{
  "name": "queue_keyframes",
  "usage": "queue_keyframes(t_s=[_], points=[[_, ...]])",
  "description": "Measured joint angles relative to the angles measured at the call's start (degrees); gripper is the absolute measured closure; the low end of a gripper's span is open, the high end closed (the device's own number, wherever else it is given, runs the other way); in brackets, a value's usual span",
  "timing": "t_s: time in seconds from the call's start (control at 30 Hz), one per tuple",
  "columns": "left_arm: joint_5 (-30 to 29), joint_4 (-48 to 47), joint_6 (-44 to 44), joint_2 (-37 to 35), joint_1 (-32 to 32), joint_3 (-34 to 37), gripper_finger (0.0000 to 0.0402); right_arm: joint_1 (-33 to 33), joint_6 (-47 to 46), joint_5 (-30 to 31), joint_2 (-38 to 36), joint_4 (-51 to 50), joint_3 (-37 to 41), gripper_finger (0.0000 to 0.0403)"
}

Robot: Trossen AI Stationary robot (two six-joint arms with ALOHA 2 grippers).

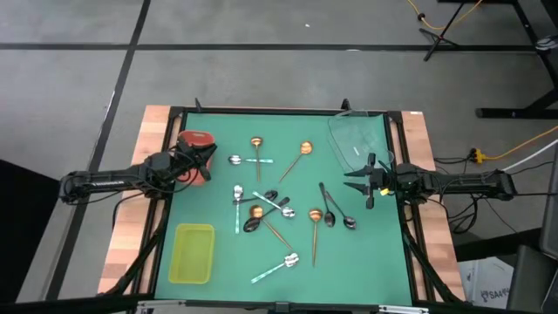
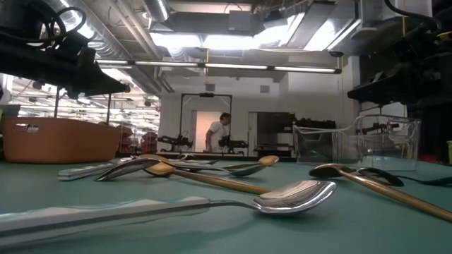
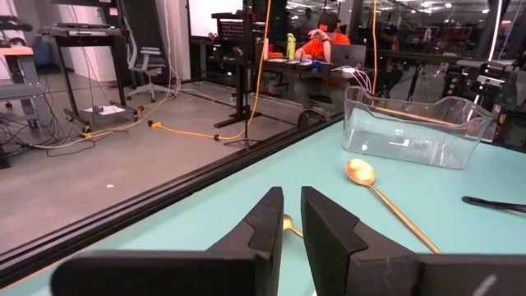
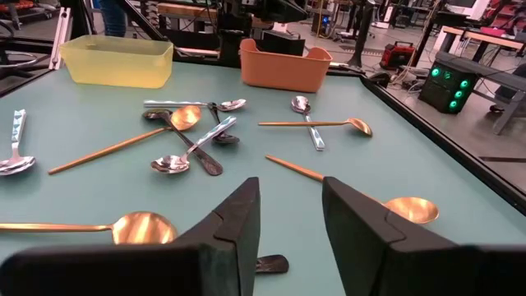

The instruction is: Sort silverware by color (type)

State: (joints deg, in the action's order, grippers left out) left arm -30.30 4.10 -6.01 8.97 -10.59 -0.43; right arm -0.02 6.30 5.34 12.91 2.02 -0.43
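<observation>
Spoons [image 1: 277,208] scattered mid-mat, several crossed; none in trays. Left gripper [image 1: 207,160] over red tray [image 1: 197,138], nearly clenched, seemingly empty. Right gripper [image 1: 359,180] parted, empty, beside clear tray [image 1: 349,131]. Risk: overlapping handles, one pick drags its neighbour.

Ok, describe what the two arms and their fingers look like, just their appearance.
Both arms are dark, nearly black, built of slim tube-like links with chunkier joint housings. The left gripper and right gripper each end in two fingers. Up close, the left fingers and right fingers are matte black, blocky, wedge-shaped plastic. A small yellow marking shows on the right wrist.
</observation>
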Motion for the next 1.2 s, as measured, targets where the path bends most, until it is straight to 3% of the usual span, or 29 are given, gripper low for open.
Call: queue_keyframes(t_s=[0.57,1.2], points=[[32.37,-0.52,0.55,0.0,0.02,0.0,0.0363,-0.02,0.0,0.01,-0.02,0.17,0.01,0.0278],[33.83,-0.61,0.51,0.02,0.02,0.0,0.0363,0.01,-13.75,1.23,-0.02,1.49,0.0,0.0271]])
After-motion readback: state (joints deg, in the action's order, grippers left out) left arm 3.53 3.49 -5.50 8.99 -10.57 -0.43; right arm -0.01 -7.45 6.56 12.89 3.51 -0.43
